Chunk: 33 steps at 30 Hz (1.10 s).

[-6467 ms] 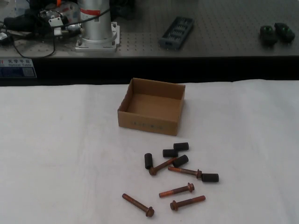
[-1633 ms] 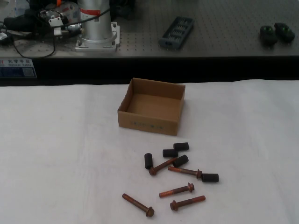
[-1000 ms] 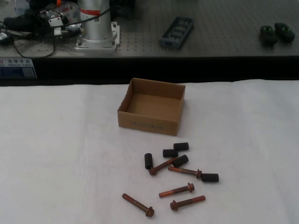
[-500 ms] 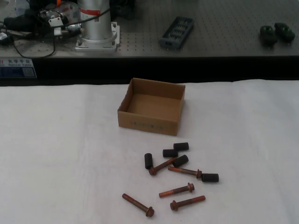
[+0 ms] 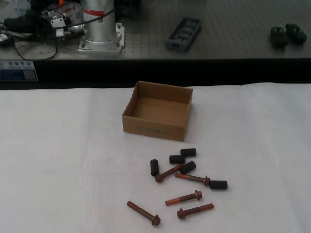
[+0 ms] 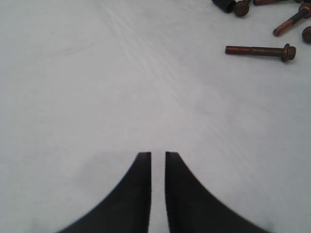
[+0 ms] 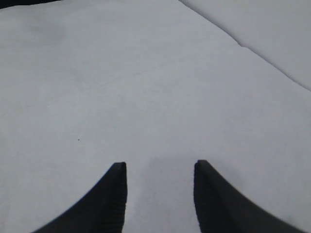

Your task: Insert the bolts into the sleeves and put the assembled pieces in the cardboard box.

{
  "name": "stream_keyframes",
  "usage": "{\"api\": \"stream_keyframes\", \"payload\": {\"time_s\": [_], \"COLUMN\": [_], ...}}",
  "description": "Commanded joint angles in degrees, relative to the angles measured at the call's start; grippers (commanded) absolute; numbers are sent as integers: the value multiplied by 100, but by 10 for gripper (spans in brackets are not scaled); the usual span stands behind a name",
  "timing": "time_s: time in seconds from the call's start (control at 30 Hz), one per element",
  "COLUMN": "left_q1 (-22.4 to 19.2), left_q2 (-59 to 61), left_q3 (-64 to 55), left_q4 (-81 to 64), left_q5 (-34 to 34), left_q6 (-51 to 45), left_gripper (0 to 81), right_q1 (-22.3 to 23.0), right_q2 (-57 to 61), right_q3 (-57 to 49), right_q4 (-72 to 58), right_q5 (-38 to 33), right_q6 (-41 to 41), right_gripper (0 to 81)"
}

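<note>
White surface (image 5: 58, 160) stretches wide, with the open cardboard box (image 5: 154, 127) toward its far middle. Left hand (image 6: 158, 158) is low over the bare surface, fingers all but pressed together. Right hand (image 7: 160, 170) is spread apart. Five bolts (image 5: 183, 198) and five sleeves (image 5: 187, 167) lie scattered on the box's near side.

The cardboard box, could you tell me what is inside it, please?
The cardboard box shows bare floor with nothing lying on it. Its near wall hides the front strip of the floor, so that part cannot be checked.
</note>
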<state>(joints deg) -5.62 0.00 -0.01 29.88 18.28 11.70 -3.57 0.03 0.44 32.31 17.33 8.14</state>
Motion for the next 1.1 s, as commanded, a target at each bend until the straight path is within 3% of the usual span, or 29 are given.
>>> {"api": "stream_keyframes", "payload": {"time_s": [0.0,0.63,0.77,0.9,1.07], "left_q1": [26,26,26,26,26], "left_q2": [0,0,0,0,0], "left_q3": [1,1,1,1,1], "left_q4": [477,-305,-706,-820,-807], "left_q5": [48,74,670,1253,1294], "left_q6": [35,-32,-881,-2376,-4515], "left_gripper": [84,84,84,84,84], "right_q1": [-42,-42,-42,-42,-42], "right_q2": [-3,-3,-3,-3,-3], "right_q3": [-44,-44,-44,-44,-44], "right_q4": [-88,-202,-586,-655,-651], "right_q5": [30,-24,-192,-201,-502], "right_q6": [-43,122,966,1098,1874], "right_gripper": [337,337,337,337,337]}}
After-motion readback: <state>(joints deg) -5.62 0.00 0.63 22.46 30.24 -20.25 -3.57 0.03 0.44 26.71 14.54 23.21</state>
